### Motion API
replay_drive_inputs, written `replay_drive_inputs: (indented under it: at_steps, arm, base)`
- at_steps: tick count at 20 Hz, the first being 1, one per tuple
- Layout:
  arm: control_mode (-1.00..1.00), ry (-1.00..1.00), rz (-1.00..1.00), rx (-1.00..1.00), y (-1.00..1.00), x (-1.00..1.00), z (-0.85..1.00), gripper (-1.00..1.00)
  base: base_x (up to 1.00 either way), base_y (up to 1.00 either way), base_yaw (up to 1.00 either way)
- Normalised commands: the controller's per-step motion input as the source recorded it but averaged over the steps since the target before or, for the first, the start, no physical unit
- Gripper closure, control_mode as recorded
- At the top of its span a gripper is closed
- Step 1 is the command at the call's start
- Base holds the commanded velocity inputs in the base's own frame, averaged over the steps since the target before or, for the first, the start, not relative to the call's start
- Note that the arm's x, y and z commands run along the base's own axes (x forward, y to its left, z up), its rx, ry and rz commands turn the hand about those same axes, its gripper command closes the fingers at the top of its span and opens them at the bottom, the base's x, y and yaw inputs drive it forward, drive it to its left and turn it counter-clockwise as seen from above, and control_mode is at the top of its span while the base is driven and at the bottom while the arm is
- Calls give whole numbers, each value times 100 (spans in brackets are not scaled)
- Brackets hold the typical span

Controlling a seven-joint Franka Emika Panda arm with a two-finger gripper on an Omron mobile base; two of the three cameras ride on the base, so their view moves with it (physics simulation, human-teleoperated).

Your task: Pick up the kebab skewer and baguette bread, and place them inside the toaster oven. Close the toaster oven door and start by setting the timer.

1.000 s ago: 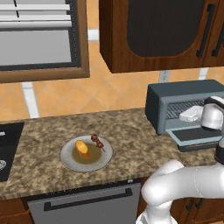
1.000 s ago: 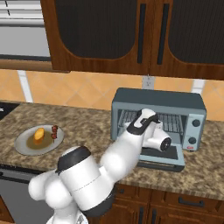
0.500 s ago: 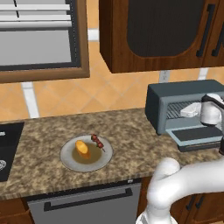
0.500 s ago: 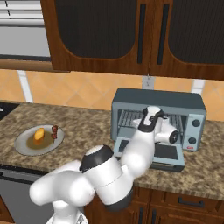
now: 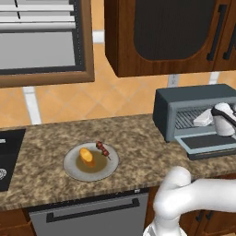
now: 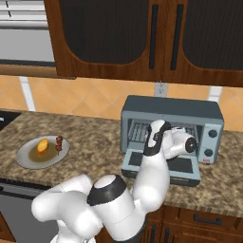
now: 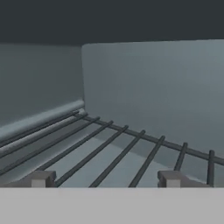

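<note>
The slate-grey toaster oven (image 5: 198, 99) (image 6: 171, 108) stands on the right of the counter. The toaster oven door (image 5: 208, 144) (image 6: 185, 167) lies folded down flat. My hand (image 5: 223, 120) is at the oven's mouth, above the door. My gripper (image 7: 105, 179) is open, its fingertips apart just over the wire rack (image 7: 118, 148), with nothing between them. Far to the left, the kebab skewer (image 5: 103, 149) (image 6: 59, 142) and the golden baguette bread (image 5: 86, 156) (image 6: 42, 145) lie side by side on a grey plate (image 5: 73, 169) (image 6: 26, 159).
Dark wall cabinets (image 6: 118, 38) hang above the oven. A black stovetop (image 5: 7, 154) sits at the counter's left end, and a dishwasher front (image 5: 92, 216) is below the plate. Two knobs (image 6: 212, 134) are on the oven's right side.
The elbow and forearm have swung down and to the right in the right base view, while the hand stayed at the oven mouth. Plate, skewer and bread have not moved.
</note>
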Motion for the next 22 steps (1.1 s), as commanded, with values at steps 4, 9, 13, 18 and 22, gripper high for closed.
replay_drive_inputs:
  at_steps: [4, 9, 13, 18, 22]
  arm:
    - [-100, 31, -7, -14, -39, -94, -81, -100]
    - [-100, 34, -6, -15, -56, -100, -73, -100]
    - [-100, 39, -6, -16, -57, -100, -45, -100]
    - [-100, 15, -3, -8, -32, -100, 52, -100]
    - [-100, 4, 0, -2, 81, -87, 99, -100]
  base:
    - [0, 0, 0]
    - [0, 0, 0]
    - [0, 0, 0]
    - [0, 0, 0]
    - [0, 0, 0]
